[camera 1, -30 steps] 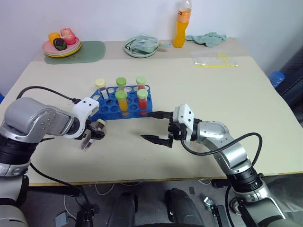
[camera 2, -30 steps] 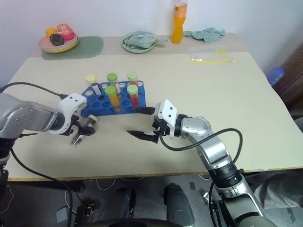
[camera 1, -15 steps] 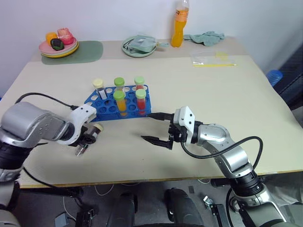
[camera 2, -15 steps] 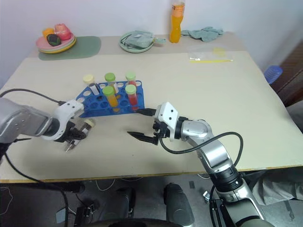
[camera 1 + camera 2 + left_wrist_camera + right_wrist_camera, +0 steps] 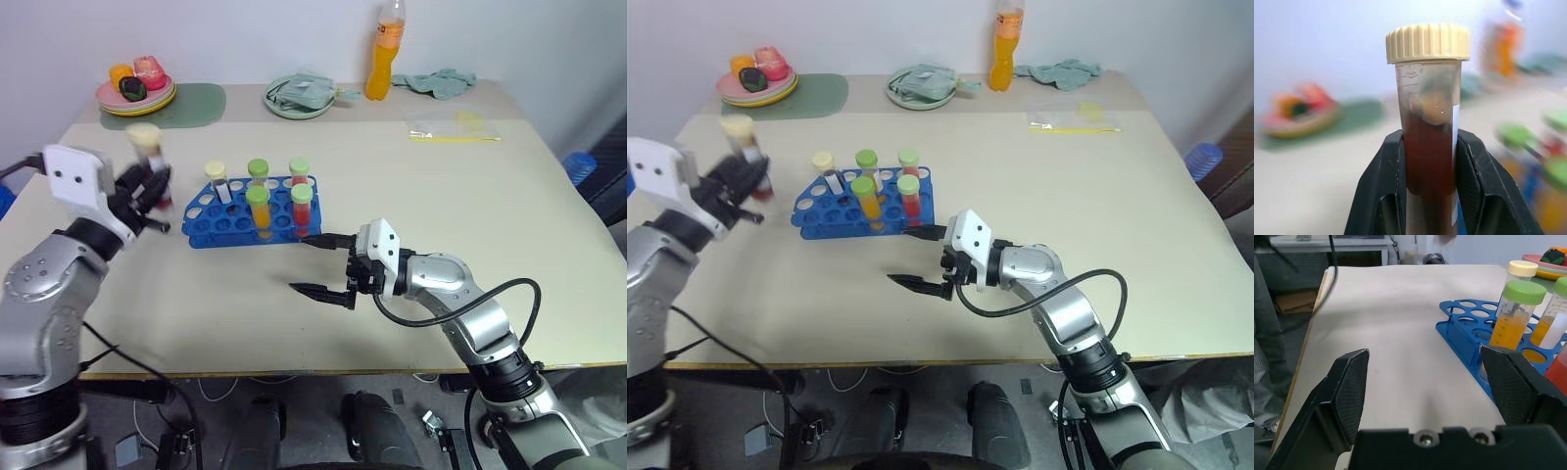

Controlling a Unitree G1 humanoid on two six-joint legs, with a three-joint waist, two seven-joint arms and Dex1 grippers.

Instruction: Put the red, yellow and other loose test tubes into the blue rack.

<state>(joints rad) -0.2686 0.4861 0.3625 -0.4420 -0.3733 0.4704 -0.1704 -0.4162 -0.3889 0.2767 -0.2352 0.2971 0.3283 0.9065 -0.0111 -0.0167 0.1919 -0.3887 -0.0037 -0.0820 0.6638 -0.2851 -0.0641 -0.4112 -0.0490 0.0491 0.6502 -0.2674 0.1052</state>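
Change: our left gripper (image 5: 1429, 196) has clamped a red tube (image 5: 1429, 142) and lifted it off the table, left of the rack (image 5: 250, 223) | right gripper (image 5: 323, 264) wide, empty | next: probably racking it.

The left pincer (image 5: 1431, 196) is clamped on a test tube (image 5: 1427, 147), one black finger (image 5: 1378, 196) pressed to each side of it. The tube stands upright, topped by a ribbed cream cap (image 5: 1427, 43), and is filled about two thirds with dark red liquid, with a bubble at the liquid's top. Behind it, all blurred, lie the pale desk (image 5: 1317, 171), a plate (image 5: 1298, 117) of coloured things and an orange bottle (image 5: 1506, 46).
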